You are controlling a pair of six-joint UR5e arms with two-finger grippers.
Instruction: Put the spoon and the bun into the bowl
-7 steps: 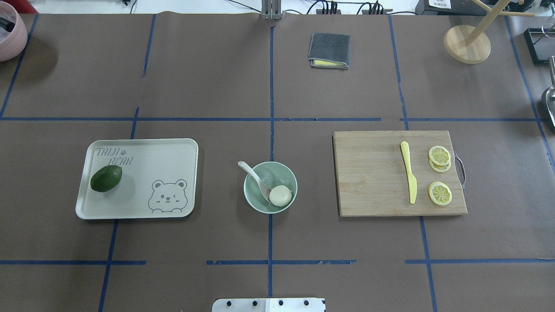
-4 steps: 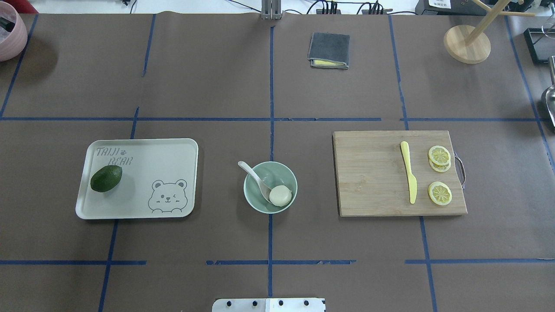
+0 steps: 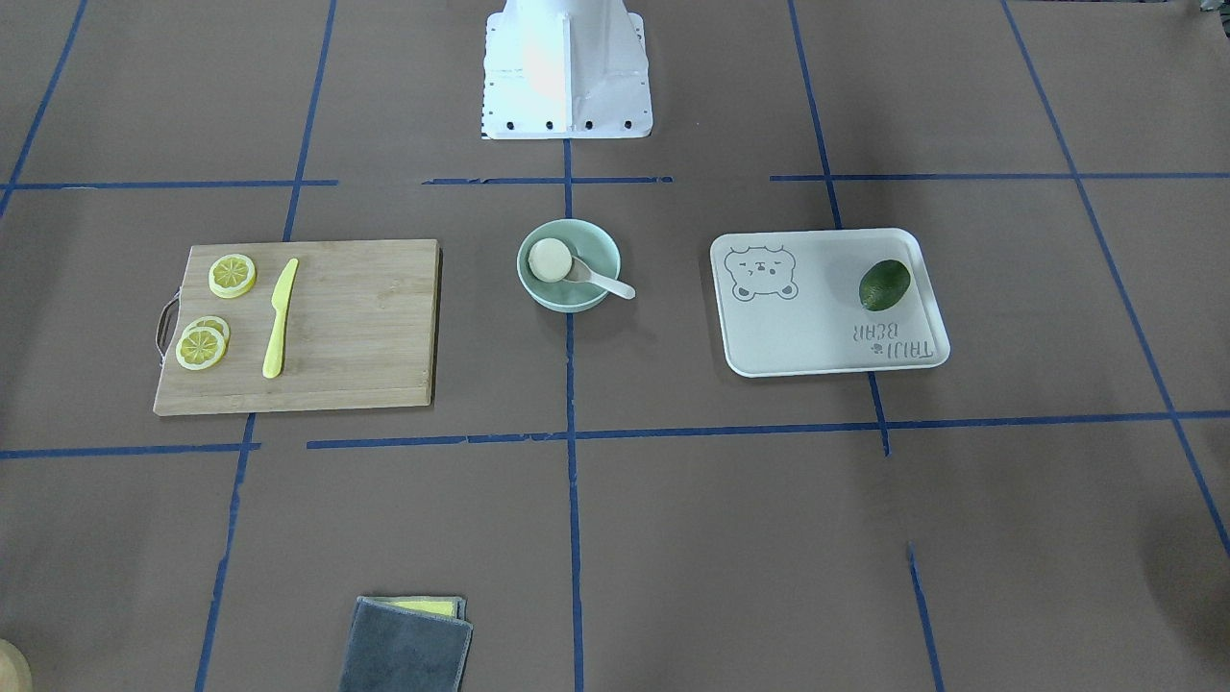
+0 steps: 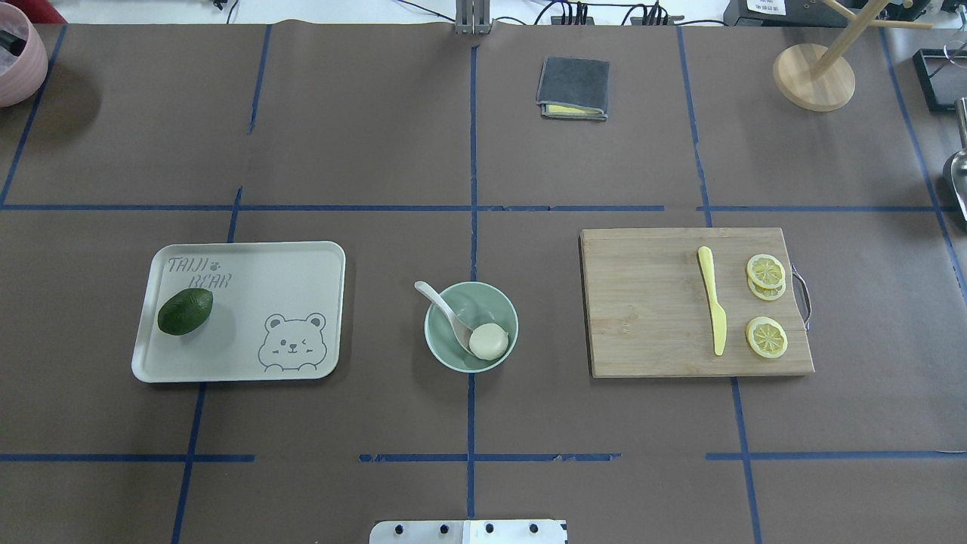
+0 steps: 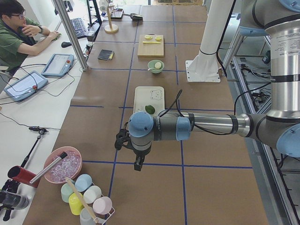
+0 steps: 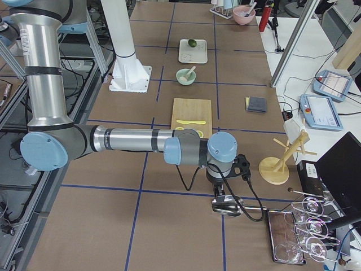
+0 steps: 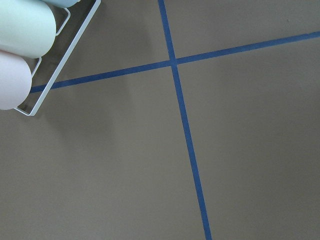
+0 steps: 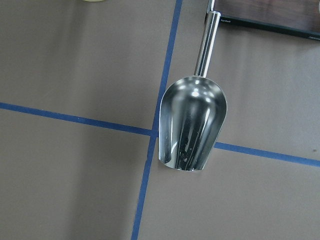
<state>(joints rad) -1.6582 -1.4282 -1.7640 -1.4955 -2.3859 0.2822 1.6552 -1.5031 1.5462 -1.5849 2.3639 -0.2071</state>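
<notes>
The pale mint-green bowl [image 4: 436, 349] stands at the table's middle. The white bun [image 4: 489, 341] lies in it with its flat cream underside up. The off-white spoon [image 4: 442, 305] has its scoop in the bowl beside the bun, and its handle sticks out over the rim. The front-facing view shows the bowl [image 3: 577, 300], bun [image 3: 550, 259] and spoon [image 3: 605, 282] the same way. My left gripper [image 5: 137, 164] hangs over the table's far left end, far from the bowl. My right gripper [image 6: 221, 195] hangs over the far right end. I cannot tell whether either is open.
An off-white bear tray [image 4: 302, 264] holds an avocado [image 4: 185, 310]. A wooden cutting board [image 4: 642, 302] holds a yellow knife [image 4: 712, 300] and lemon slices [image 4: 766, 336]. A grey cloth [image 4: 573, 88] and wooden stand [image 4: 814, 75] sit at the back. A metal scoop [image 8: 192, 127] lies under my right wrist, a cup rack [image 7: 30, 45] near my left.
</notes>
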